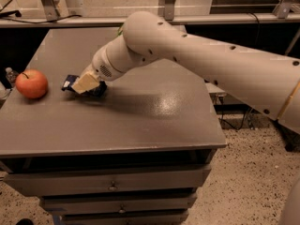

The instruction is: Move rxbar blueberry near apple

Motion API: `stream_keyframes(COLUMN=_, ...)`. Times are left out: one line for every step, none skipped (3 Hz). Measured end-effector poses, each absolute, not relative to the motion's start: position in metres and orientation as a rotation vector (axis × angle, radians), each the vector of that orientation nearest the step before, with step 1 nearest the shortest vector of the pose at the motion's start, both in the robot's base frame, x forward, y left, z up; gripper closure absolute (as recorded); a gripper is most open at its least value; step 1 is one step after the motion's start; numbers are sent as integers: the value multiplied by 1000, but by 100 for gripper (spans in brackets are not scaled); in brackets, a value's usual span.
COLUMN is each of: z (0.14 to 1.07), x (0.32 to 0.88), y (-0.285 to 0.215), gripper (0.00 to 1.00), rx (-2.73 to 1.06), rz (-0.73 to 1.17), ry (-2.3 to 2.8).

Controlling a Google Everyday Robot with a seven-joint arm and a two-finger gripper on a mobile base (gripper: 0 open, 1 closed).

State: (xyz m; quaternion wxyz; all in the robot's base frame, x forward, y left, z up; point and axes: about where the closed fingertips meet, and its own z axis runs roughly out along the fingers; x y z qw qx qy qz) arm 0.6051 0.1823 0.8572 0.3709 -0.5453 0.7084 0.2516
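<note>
The apple is round and red-orange with a dark stem, and sits at the left edge of the grey cabinet top. The rxbar blueberry, a dark navy wrapper with white text, is held in my gripper just right of the apple, low over the surface. The gripper's cream-coloured fingers are shut on the bar and cover most of it. A gap of about half an apple-width lies between bar and apple. My white arm reaches in from the right.
The grey cabinet top has drawers below. Only a sliver of the green snack bag shows behind my arm. A small bottle stands off the left edge by the apple. Metal frame legs stand behind.
</note>
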Motion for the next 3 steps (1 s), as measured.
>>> stream_keyframes(z=846, x=603, y=200, gripper=100, rx=-1413, rz=668, ry=1816)
stream_keyframes(z=838, x=599, y=215, gripper=100, rx=-1426, rz=694, ry=1810)
stream_keyframes(z=836, x=595, y=230, gripper=100, rx=-1440, rz=724, ry=1796)
